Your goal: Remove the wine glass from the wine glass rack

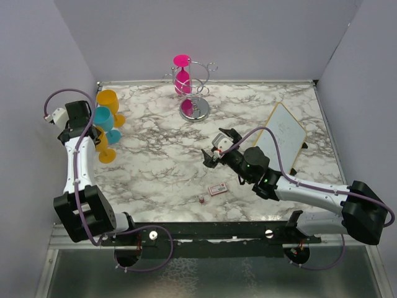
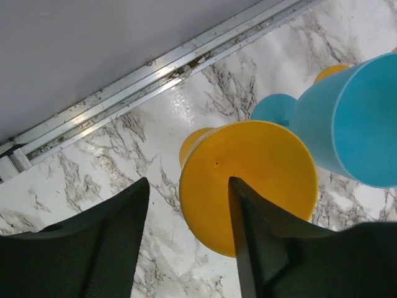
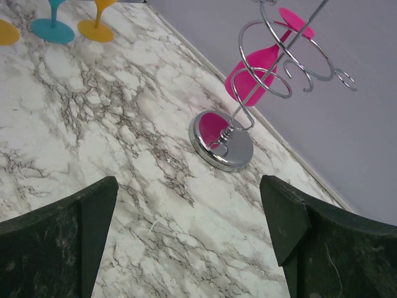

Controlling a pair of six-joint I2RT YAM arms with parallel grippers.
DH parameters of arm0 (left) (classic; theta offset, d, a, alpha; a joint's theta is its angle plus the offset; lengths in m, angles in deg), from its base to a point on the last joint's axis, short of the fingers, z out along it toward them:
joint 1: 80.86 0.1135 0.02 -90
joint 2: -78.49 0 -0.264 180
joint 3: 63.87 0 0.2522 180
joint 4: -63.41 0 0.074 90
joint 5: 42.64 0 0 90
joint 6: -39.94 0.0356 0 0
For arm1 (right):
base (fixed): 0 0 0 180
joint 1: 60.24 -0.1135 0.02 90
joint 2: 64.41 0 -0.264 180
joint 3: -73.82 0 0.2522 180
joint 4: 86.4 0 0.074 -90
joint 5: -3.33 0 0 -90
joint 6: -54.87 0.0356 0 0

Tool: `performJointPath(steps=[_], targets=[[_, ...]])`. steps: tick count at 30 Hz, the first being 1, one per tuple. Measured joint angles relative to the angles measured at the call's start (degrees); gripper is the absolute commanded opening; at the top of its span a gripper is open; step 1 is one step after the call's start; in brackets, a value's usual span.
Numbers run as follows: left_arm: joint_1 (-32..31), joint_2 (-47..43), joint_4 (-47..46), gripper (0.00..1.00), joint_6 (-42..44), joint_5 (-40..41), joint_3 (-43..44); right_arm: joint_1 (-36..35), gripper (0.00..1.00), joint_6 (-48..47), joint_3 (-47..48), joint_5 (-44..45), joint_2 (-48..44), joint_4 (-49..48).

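Right wrist view looked straight at the rack (image 3: pixel 231 151), which stood on the counter (image 3: pixel 111 118) near the back wall. The pink glass (image 3: pixel 255 73) hung upside down on it, foot up by the top ring and bowl beside the post. The right end effector (image 3: pixel 189 186) had its fingers spread wide and held nothing, well short of the rack on its near side. The left end effector (image 2: pixel 187 180), also spread and empty, hovered far to the rack's left over a yellow glass (image 2: pixel 248 180) and a blue glass (image 2: pixel 353 124). The step in hand looked like the approach. The next move would call for rising to the bowl, closing gently, then sliding the foot out through the ring's open side without tipping the rack.
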Motion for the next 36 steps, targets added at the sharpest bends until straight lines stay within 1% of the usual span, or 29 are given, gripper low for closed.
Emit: performJointPath(steps=[4, 5, 9, 12, 15, 17, 19, 22, 25, 28, 30, 32, 36], targets=[[0.0, -1.4, 0.9, 0.74, 0.2, 0.0, 2.0, 0.0, 1.0, 0.5, 0.0, -0.3, 0.0, 0.0], [0.0, -2.3, 1.3, 0.76, 0.2, 0.0, 2.7, 0.0, 1.0, 0.6, 0.0, -0.4, 0.0, 0.0], [0.0, -6.3, 2.4, 0.79, -0.1, 0.0, 5.3, 0.0, 1.0, 0.8, 0.0, -1.0, 0.0, 0.1], [0.2, -9.1, 3.5, 0.8, -0.1, -2.5, 8.4, 0.0, 1.0, 0.8, 0.0, -1.1, 0.0, 0.3], [0.3, -10.8, 3.1, 0.84, 0.5, -9.0, 10.9, 0.0, 1.0, 1.0, 0.0, -1.2, 0.0, 0.2], [0.3, -12.1, 1.0, 0.89, 1.0, -17.1, 10.5, 0.0, 1.0, 1.0, 0.0, -1.1, 0.0, 0.2], [0.1, -13.0, -3.4, 0.94, 0.9, -25.9, 8.1, 0.0, 1.0, 1.0, 0.0, -1.1, -0.1, 0.2], [-1.9, -13.2, -11.5, 0.96, 0.0, -38.6, 2.4, 0.0, 1.0, 1.0, 0.0, -1.2, -0.3, 0.2], [-6.9, -9.9, -16.1, 0.96, -0.2, -46.4, 0.8, 0.0, 1.0, 1.0, 0.0, -1.2, -0.4, 0.2], [-12.5, -4.9, -18.9, 0.95, 0.6, -50.5, 3.3, 0.0, 1.0, 1.0, 0.0, -1.1, -0.3, 0.3], [-15.6, -0.2, -20.5, 0.89, 0.9, -52.5, 7.1, 0.0, 1.0, 1.0, 0.0, -1.1, -0.2, 0.3], [-17.2, 4.4, -22.1, 0.84, 0.7, -53.8, 11.2, 0.0, 1.0, 1.0, 0.0, -1.1, 0.1, 0.5], [-17.7, 13.4, -27.2, 0.82, -1.6, -54.6, 18.4, 0.0, 1.0, 0.8, 0.0, -1.1, 0.3, 1.3]])
